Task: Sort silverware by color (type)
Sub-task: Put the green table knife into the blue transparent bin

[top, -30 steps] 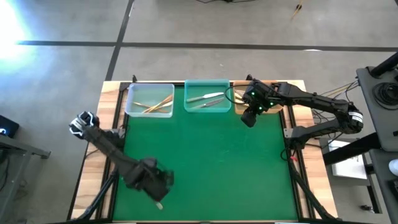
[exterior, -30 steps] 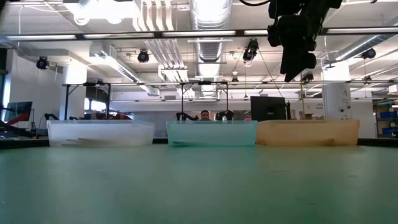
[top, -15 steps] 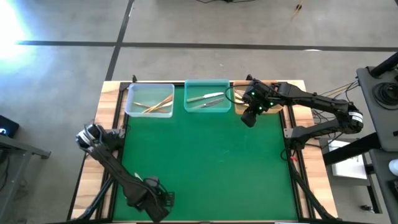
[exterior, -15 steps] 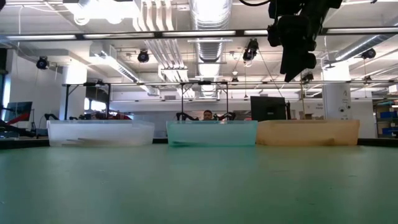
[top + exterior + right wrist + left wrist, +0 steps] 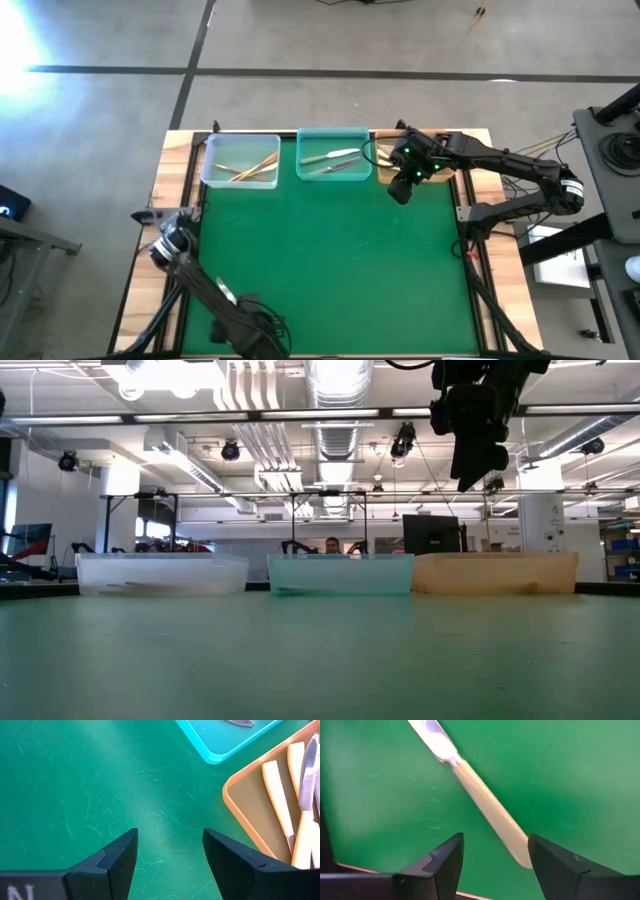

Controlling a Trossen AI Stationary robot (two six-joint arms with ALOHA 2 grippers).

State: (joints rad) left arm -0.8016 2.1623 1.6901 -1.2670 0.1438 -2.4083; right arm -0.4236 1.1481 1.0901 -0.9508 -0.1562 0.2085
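Observation:
A knife with a silver blade and cream handle (image 5: 485, 800) lies flat on the green mat. My left gripper (image 5: 496, 839) is open above it at the table's near edge (image 5: 250, 338), its fingers standing either side of the handle's free end without touching. The arm hides the knife's handle in the high view. My right gripper (image 5: 170, 832) is open and empty. It hovers above the mat (image 5: 400, 190) by the near left corner of the amber bin (image 5: 388, 168). That bin holds cream-handled knives (image 5: 277, 797).
Three bins stand in a row at the far edge. The clear bin (image 5: 240, 160) holds gold utensils, the teal bin (image 5: 333, 155) holds silver ones, and the amber bin is partly under the right arm. The green mat (image 5: 340, 260) lies open between the arms. A person shows far behind (image 5: 331, 545).
My left gripper has travelled toward the table's near edge, and its arm has swung and folded along the left side. My right arm has kept still.

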